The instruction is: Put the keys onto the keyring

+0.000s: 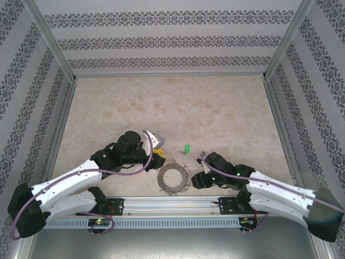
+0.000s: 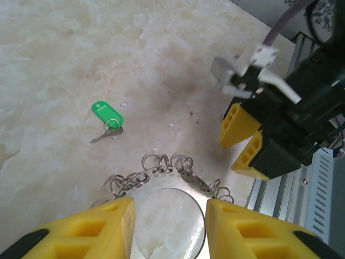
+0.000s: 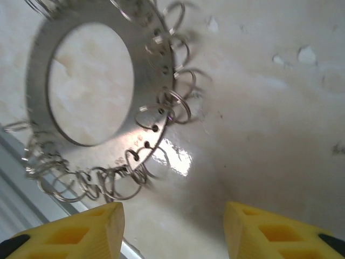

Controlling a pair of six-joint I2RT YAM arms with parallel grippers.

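Note:
The keyring (image 1: pixel 174 179) lies flat on the table near the front edge, a dark-grey ring (image 2: pixel 161 183) fringed with thin wire loops. The key, with a green head (image 2: pixel 107 113) and short grey stem, lies apart from it on the table (image 1: pixel 186 148). My left gripper (image 2: pixel 168 216) hovers over the ring's left part (image 1: pixel 160 159), yellow fingers apart, with the ring's hole showing between them. My right gripper (image 3: pixel 172 226) sits just right of the ring (image 1: pixel 195 181), open with bare table between its fingers. The ring's rim (image 3: pixel 40 108) is up and to the left of it.
A metal rail (image 1: pixel 172 205) runs along the near edge just in front of the ring. Patterned walls (image 1: pixel 172 40) enclose the pale marble table (image 1: pixel 172 108) at the back and sides. The right gripper's yellow fingers (image 2: pixel 237 124) show close to the ring's right side in the left wrist view.

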